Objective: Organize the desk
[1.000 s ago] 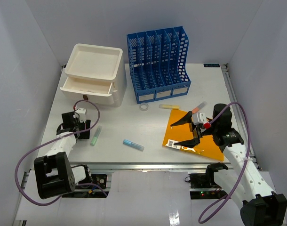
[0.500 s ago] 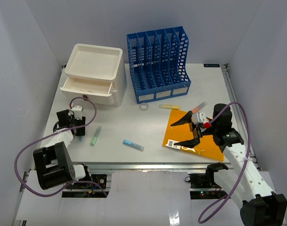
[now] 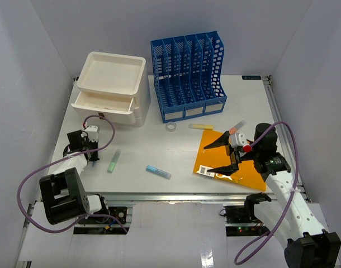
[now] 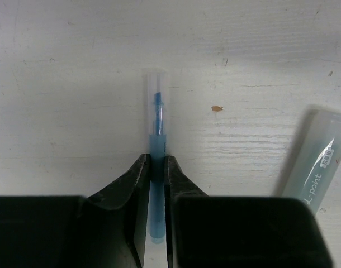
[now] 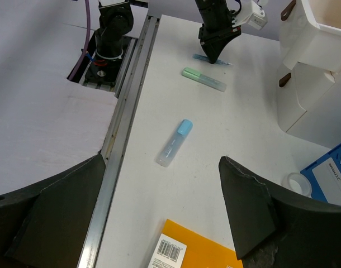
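Note:
The white desk [image 3: 159, 148] carries scattered stationery. My left gripper [image 3: 94, 158] is down at the desk's left side, shut on a thin blue pen [image 4: 157, 117] that lies flat on the surface; its clear-capped tip sticks out past the jaws. The right wrist view shows the same grip [image 5: 214, 54] from afar. A green highlighter [image 3: 113, 161] lies just right of it. My right gripper [image 3: 207, 159] hangs open over the left edge of an orange book [image 3: 237, 167], holding nothing. A blue highlighter [image 3: 158, 172] rests near the front edge.
At the back stand a white drawer unit [image 3: 109, 89], its drawer open, and a blue file rack [image 3: 187, 75]. A tape roll [image 3: 171, 128] and a yellow marker [image 3: 201, 127] lie before the rack. A pink pen [image 3: 236, 128] sits by the book. Metal rail [image 5: 117, 134] edges the front.
My left arm shifted left over the blue pen and its jaws closed onto it. The right arm stayed over the orange book, still open.

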Controlling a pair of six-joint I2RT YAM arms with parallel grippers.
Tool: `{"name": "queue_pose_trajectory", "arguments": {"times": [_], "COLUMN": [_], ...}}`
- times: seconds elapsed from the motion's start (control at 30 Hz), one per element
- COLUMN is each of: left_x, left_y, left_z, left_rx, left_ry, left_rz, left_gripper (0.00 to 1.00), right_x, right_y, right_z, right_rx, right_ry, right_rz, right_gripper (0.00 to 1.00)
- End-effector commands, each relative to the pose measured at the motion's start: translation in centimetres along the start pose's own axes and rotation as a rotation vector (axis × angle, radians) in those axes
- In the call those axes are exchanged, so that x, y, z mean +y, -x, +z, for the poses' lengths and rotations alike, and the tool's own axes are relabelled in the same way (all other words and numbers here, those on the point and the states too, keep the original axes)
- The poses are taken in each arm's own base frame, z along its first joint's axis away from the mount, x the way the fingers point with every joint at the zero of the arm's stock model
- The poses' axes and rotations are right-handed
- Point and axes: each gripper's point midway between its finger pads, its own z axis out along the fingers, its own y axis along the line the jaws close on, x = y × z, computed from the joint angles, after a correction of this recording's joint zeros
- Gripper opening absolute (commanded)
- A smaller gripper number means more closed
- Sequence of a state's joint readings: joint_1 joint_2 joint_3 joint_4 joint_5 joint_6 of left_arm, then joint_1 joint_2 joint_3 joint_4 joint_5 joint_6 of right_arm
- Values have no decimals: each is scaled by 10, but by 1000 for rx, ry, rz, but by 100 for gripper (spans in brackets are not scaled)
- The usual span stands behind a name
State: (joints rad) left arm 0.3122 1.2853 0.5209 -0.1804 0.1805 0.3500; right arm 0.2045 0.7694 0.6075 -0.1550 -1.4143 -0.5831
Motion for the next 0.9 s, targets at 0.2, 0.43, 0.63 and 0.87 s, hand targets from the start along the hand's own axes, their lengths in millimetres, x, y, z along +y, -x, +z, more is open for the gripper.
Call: {"name": "queue_pose_trajectory", "arguments": {"times": [0.2,0.43,0.63,0.87], "left_x": [-13,-31,-48,-69], "left_y": [62,101,116,146], "left_z": [-41,-87,-115,-142], "left_rx": [-178,-269,-248,-259], "left_ry": [-83,-164,-243,-390], "left_rz": [-72,-220,-393,-517], "left_gripper": [8,5,0,0], "right_x": [2,0,-2,-6], "right_y": [8,7,5,4], "right_z": [-1,-2,-3,-6], "right_rx": [-16,-13,-10,-6], "right_ry": [13,6,-2,-23], "right_rz": [-37,-35,-25,-23], "right_gripper": [90,90,90,90]}}
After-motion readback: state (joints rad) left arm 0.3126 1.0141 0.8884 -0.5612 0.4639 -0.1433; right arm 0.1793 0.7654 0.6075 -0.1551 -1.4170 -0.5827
